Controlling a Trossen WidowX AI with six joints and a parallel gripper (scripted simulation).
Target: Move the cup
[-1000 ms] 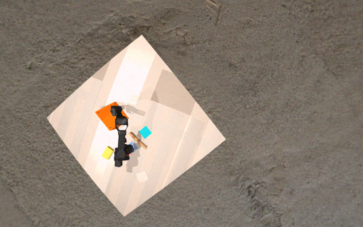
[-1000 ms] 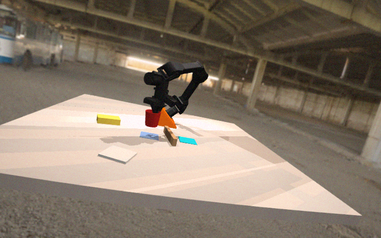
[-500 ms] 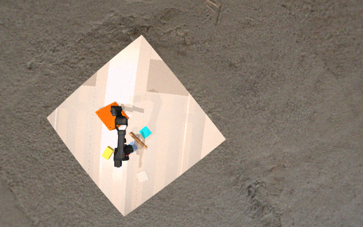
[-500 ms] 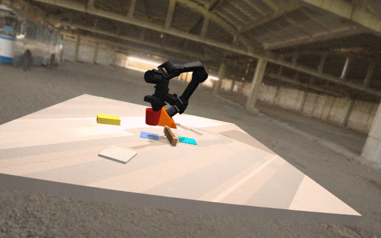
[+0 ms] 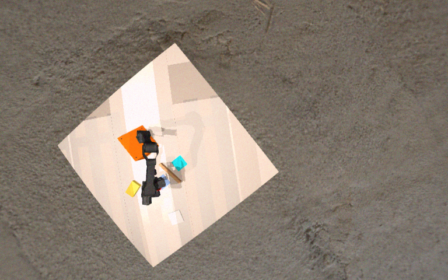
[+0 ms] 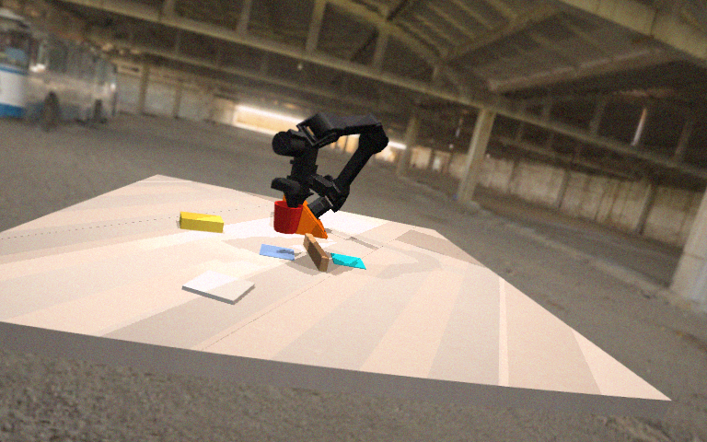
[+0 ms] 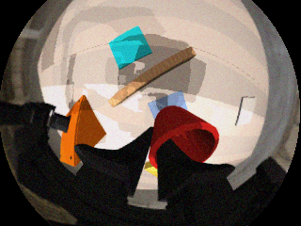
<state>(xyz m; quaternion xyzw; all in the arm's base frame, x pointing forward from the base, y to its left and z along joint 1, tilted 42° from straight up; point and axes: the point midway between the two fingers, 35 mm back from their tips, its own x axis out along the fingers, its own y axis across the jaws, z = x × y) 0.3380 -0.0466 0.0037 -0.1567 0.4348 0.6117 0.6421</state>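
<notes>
Big old empty warehouse vibe, kinda dim.

Concrete columns (image 6: 475,151) at 2 o'clock, roof beams (image 6: 365,30) overhead, a bus (image 6: 20,62) parked at 10 o'clock, gritty grey floor (image 6: 156,412), bright opening (image 6: 260,119) glowing at the far end.

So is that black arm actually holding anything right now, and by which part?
Yes: the tool is shut on the red cup, gripping its rim at the top, with the cup lifted above the blue pad.

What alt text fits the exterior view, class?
A black robot arm's hand grips a red cup, lifted above a light blue pad. A wooden bar separates that pad from a cyan pad.
</notes>
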